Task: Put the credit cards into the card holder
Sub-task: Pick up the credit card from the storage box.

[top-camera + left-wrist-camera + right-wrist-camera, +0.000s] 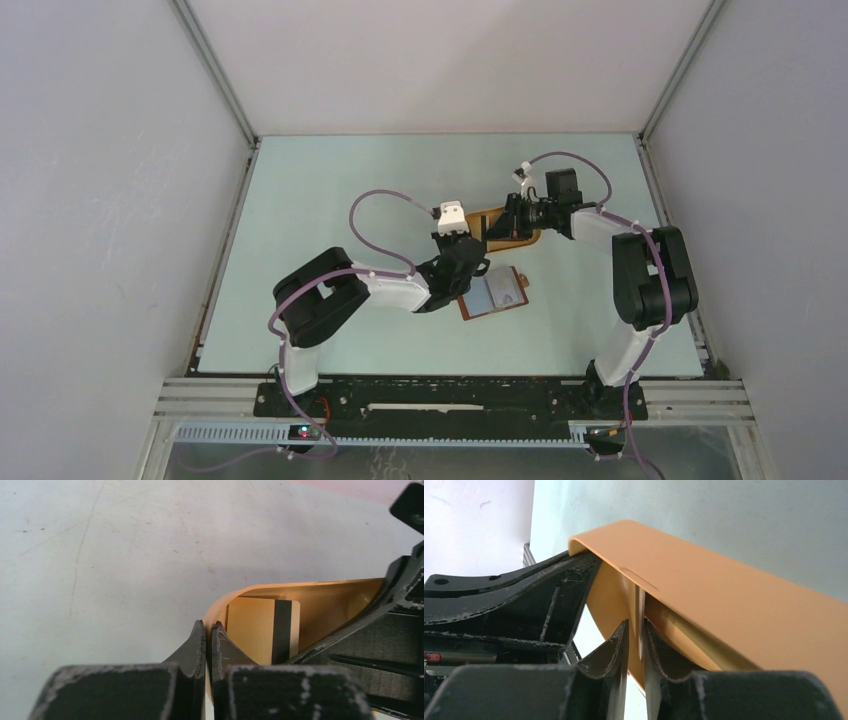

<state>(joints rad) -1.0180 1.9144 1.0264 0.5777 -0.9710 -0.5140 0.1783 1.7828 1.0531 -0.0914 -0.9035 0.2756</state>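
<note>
Jaws of right gripper (636, 625), barely spread, straddle a credit card (640, 605); left gripper's (208, 625) pressed together.
Close squarely before lifting.

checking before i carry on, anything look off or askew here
The orange tray looks tilted rather than flat: the left gripper is pinched shut on its rim, and a striped card sits inside. The card holder lies open; nothing spilled.

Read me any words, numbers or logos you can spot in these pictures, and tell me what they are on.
No text can be read in any view.
The card in the orange tray shows only a plain dark stripe.
The open card holder is too small in the overhead view to show any print.
</note>
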